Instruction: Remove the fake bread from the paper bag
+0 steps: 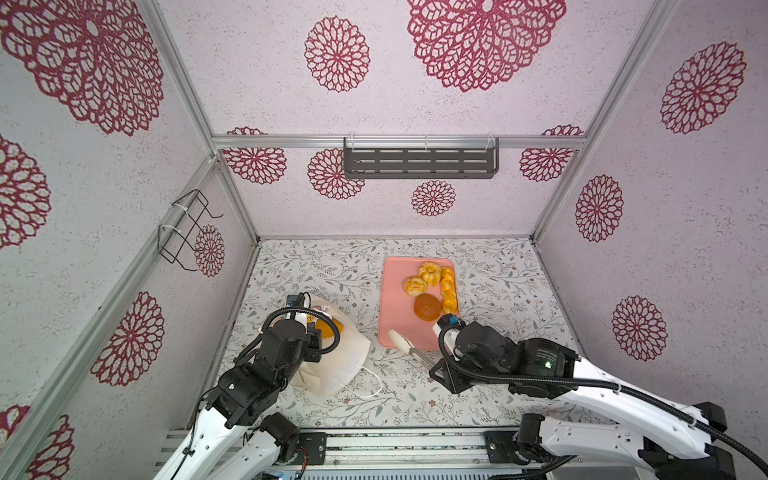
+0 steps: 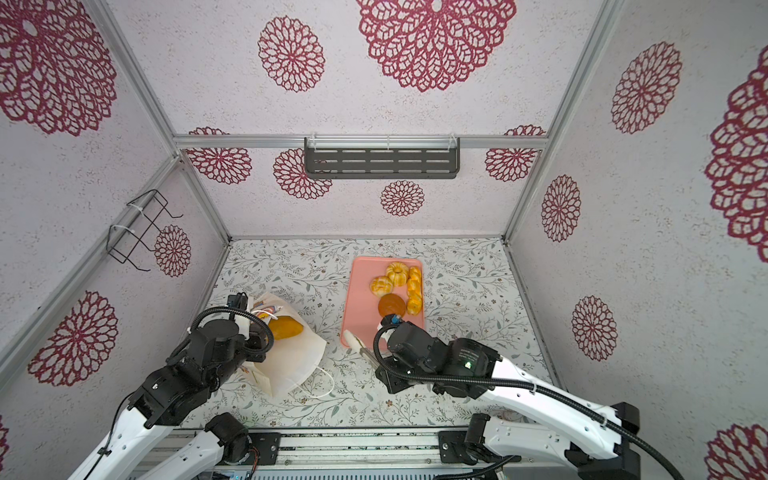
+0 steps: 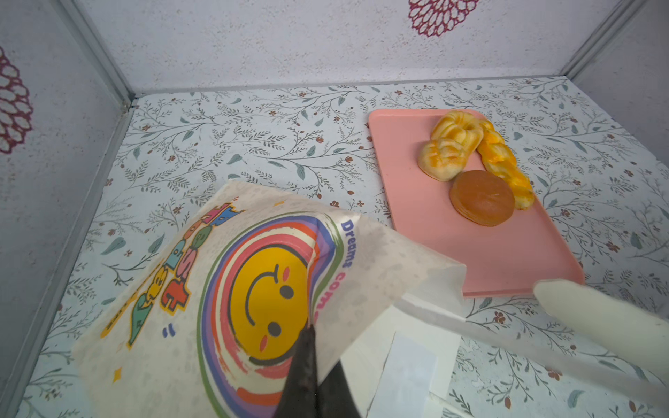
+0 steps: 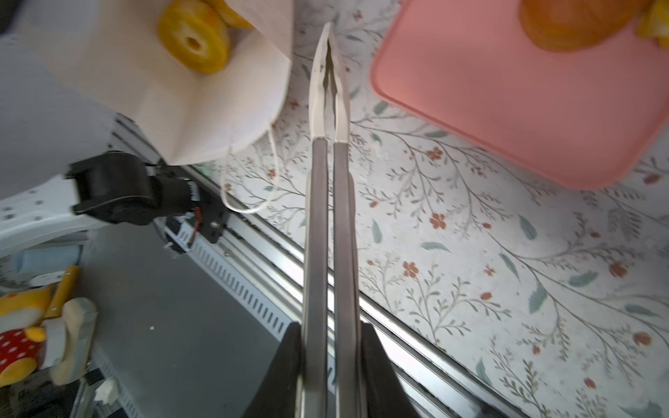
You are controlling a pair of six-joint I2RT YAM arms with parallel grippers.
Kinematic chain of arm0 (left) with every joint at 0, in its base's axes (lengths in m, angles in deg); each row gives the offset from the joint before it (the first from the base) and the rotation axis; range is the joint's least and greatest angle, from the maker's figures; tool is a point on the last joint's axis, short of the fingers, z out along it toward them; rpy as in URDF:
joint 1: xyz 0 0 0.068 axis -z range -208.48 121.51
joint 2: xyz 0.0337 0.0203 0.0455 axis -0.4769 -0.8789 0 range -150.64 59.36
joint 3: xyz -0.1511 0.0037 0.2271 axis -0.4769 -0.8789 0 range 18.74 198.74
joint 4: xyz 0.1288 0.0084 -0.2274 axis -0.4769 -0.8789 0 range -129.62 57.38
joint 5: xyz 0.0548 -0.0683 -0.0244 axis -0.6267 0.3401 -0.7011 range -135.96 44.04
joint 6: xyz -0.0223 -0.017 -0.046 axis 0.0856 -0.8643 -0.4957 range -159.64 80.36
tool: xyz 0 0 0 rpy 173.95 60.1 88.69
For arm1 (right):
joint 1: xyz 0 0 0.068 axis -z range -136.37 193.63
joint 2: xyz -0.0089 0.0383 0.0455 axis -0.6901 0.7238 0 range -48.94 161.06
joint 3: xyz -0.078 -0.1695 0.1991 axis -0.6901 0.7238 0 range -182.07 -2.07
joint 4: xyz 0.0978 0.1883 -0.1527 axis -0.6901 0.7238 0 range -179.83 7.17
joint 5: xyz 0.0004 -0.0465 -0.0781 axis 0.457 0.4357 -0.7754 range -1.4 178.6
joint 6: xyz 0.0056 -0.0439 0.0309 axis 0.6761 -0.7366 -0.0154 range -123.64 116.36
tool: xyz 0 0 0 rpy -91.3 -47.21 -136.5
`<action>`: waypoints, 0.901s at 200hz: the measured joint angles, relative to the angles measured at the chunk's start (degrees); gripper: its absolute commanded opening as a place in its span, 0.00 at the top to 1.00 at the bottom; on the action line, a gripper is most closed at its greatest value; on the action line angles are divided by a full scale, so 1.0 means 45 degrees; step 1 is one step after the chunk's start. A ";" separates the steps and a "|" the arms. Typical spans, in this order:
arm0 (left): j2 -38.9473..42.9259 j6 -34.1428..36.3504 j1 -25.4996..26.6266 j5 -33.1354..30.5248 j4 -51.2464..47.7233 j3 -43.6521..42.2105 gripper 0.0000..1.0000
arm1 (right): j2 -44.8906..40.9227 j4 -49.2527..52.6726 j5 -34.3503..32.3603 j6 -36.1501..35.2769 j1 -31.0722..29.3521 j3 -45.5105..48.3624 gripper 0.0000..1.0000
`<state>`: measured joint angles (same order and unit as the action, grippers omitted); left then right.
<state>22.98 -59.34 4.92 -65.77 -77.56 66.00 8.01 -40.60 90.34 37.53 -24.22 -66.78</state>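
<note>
Left gripper (image 3: pixel 311 336): closed. My dark fingers (image 3: pixel 304 365) pinch one printed wall of the paper bag (image 1: pixel 347 359), beside the smiley-face print, and hold that wall raised.

Paper bag: it lies on its side at the left of the worktop (image 1: pixel 498 282), and its mouth gapes toward the pink tray (image 1: pixel 392 316). One white cord handle (image 1: pixel 376 390) trails from the mouth onto the worktop.

Fake bread inside the bag: a long loaf (image 2: pixel 286 327) shows through the mouth in both top views. In the right wrist view a ring-shaped pastry (image 4: pixel 193 43) rests on the bag's lower inner wall, with another yellow piece partly showing behind it. I cannot tell which piece that is.

Fake bread on the tray: four pieces are grouped at the far right of the tray. They are a second ring-shaped pastry (image 1: pixel 429 272), a knotted roll (image 1: pixel 415 286), a braided stick (image 1: pixel 448 291) along the tray's right edge, and a dark brown bun (image 1: pixel 427 306) nearest to me.

Right gripper (image 4: pixel 331 362): closed on the metal handles of a pair of tongs (image 4: pixel 327 217). The white tips of the tongs are pressed together. They point into the gap between the bag's mouth and the near left corner of the tray.
</note>
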 measured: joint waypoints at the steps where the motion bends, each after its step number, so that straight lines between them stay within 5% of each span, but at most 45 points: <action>1: 0.0019 0.0049 0.0000 0.0034 0.0019 0.0000 1.00 | -0.0005 -0.0068 0.0000 0.0000 -0.0068 -0.0019 1.00; 68: 0.0253 0.1773 0.0000 0.1117 0.0612 -0.0389 1.00 | 0.1889 -0.2594 0.0665 -0.0015 -0.2322 0.0175 0.96; 180: 0.0282 0.2045 0.0000 0.2074 0.1127 -0.0733 1.00 | 0.4993 -0.7397 0.0699 0.0170 -0.0942 0.1171 0.65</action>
<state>24.25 -50.14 4.92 -56.44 -72.49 62.70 30.48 -73.89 93.49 38.29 -28.46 -61.51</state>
